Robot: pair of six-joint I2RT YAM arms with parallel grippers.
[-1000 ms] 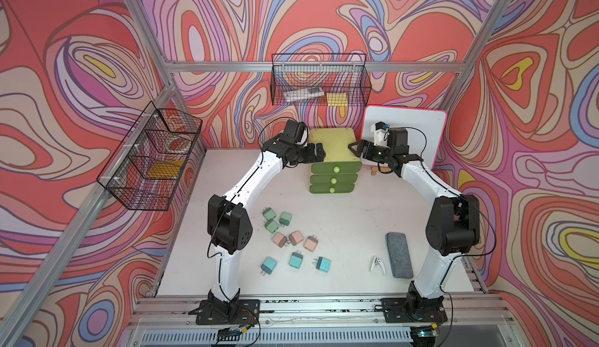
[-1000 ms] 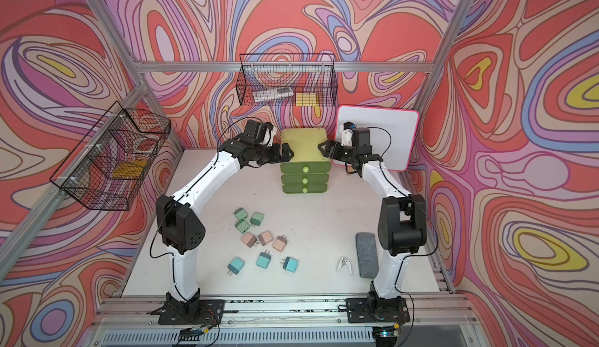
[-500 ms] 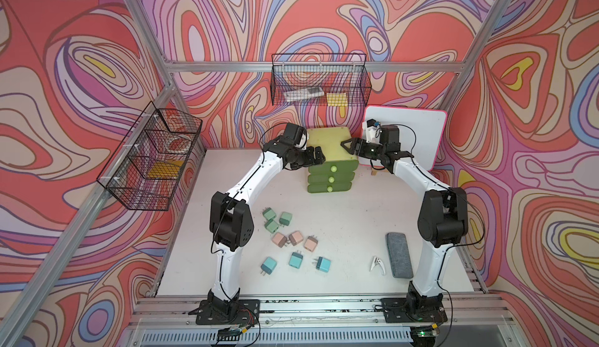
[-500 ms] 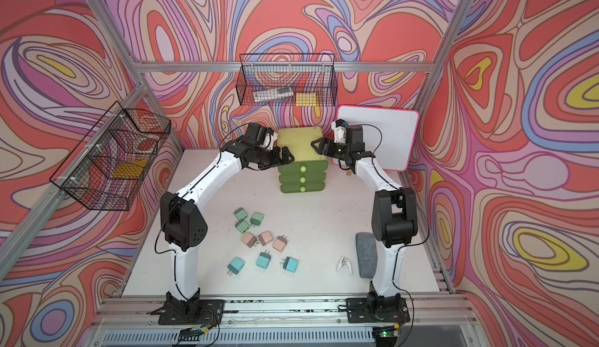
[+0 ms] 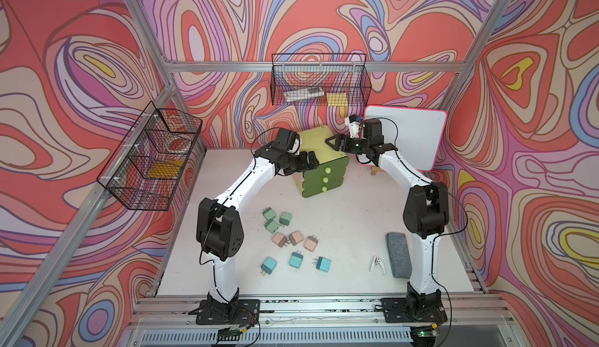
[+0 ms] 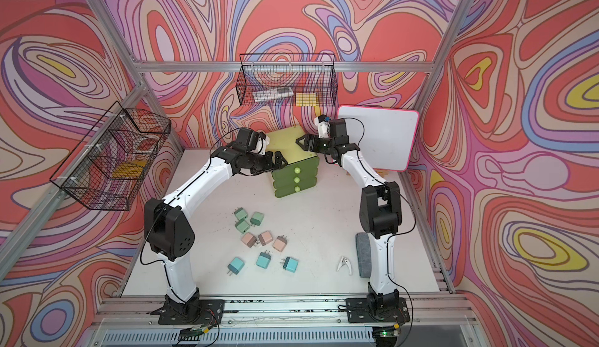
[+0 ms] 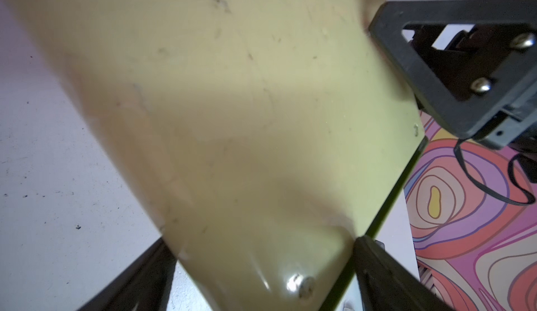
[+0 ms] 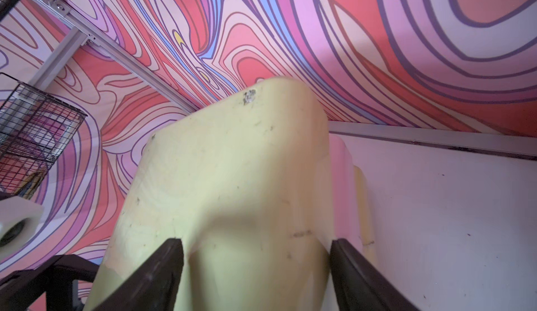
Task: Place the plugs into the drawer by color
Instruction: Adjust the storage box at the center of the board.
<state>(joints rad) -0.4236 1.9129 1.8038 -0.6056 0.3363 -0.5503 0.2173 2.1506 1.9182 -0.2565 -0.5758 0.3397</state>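
I see left gripper [image 5: 309, 162] clamped on drawer [image 5: 319, 147], its left front corner | right gripper [image 5: 335, 141] clamped on its right side | drawer at back of table [image 5: 350, 232] | nine plugs [image 5: 295, 237] loose mid-table, well apart from it

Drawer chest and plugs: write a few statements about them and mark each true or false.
1. The drawer chest shows three ball knobs on its front. True.
2. The teal plugs already lie in a drawer. False: all three lie on the table, nearest the arm bases.
3. The left gripper and the right gripper both have their jaws around the drawer chest. True.
4. The pink plugs lie closest to the drawer chest. False: the green plugs do, and the pink ones come after them.
5. The white clip lies on top of the drawer chest. False: it lies on the table beside the gray pad.
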